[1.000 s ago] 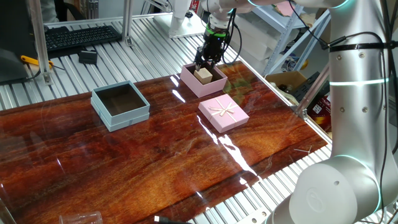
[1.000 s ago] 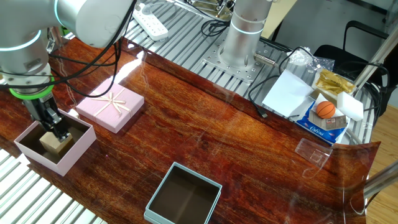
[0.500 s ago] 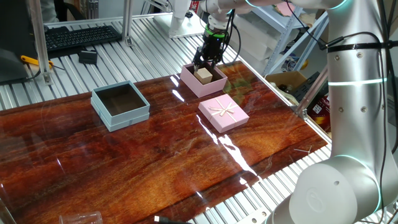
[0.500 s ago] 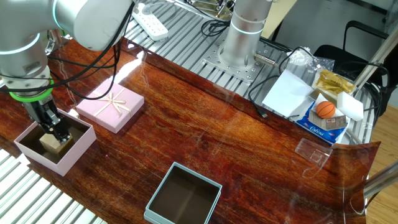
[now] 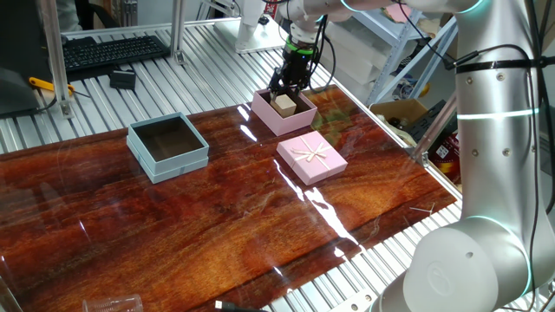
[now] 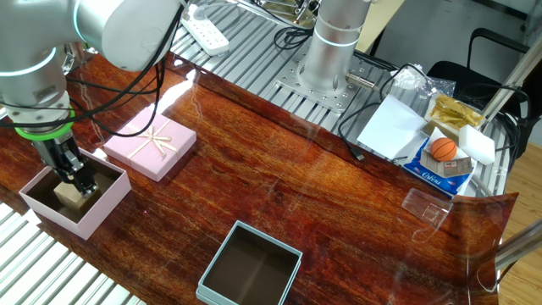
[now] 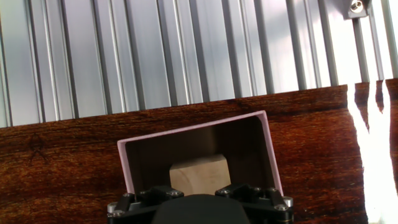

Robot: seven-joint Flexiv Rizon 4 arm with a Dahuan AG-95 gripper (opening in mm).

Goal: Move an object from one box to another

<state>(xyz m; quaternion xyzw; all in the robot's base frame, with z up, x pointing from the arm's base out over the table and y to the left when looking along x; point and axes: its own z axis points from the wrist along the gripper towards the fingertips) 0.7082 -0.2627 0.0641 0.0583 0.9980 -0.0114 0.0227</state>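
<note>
The small light tan wooden cube (image 5: 284,106) sits inside the square shallow pink box with a dark interior (image 5: 303,119), which stands near the far edge of the glossy reddish-brown wooden table (image 5: 217,217). In the other fixed view the cube (image 6: 73,195) rests on the floor of the pink box (image 6: 107,198), and in the hand view the cube (image 7: 199,173) fills the middle of the box (image 7: 269,146), its lower part hidden behind the dark body of the hand.

The black two-finger gripper (image 5: 283,87) hangs over the pink box with its fingers reaching down to the cube's top. In the other fixed view the gripper (image 6: 75,181) stands right at the cube, tilted slightly. Whether the jaws are apart, together or clamped on the cube cannot be told from these views, since the fingertips are too small and partly hidden.

The square shallow pale blue-grey box with a dark brown interior (image 5: 188,159) stands on the table well apart from the pink box, open side up; the other fixed view shows it (image 6: 218,290) at the near edge. The flat pink lid with a ribbon bow (image 5: 312,159) lies on the table just beside the pink box, between it and the near edge in one fixed view.
</note>
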